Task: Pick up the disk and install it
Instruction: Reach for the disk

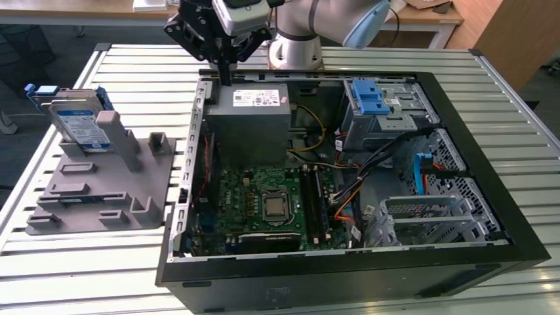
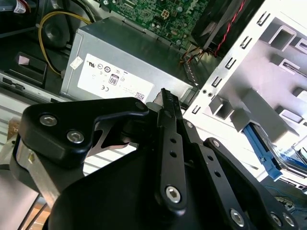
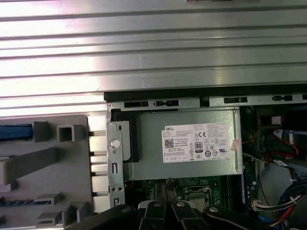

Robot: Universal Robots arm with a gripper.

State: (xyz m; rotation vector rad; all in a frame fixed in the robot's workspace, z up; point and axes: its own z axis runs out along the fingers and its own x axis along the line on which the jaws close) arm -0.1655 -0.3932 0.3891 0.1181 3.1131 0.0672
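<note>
Across the whole scene runs a slatted metal table (image 1: 79, 275), and on it lies an open black computer case (image 1: 490, 197) with its inside facing up. Behind the case's far edge stands the grey-and-blue robot arm (image 1: 324, 23). On the table just beside the case, on the exterior view's left, sits a grey plastic holder (image 1: 96, 190) with several slots and posts; the first wrist view shows it too (image 3: 48, 182).

Inside the case, a grey power supply box (image 1: 254, 125) with a white sticker fills the far corner on the exterior view's left, and it appears in both wrist views (image 2: 124, 57) (image 3: 187, 143). A green motherboard (image 1: 262, 200) lies next to it toward the near side, with a CPU socket (image 1: 274, 207) at its middle. A metal drive cage with a blue latch (image 1: 372, 98) sits at the far side on the exterior view's right.

The disk (image 1: 79, 125), silver with a white-and-blue label and a blue frame, stands upright in the holder's far end, outside the case and well apart from the gripper.

The gripper (image 1: 225, 80) hangs above the case's far edge, just over the power supply, its fingers pressed together with nothing between them.
</note>
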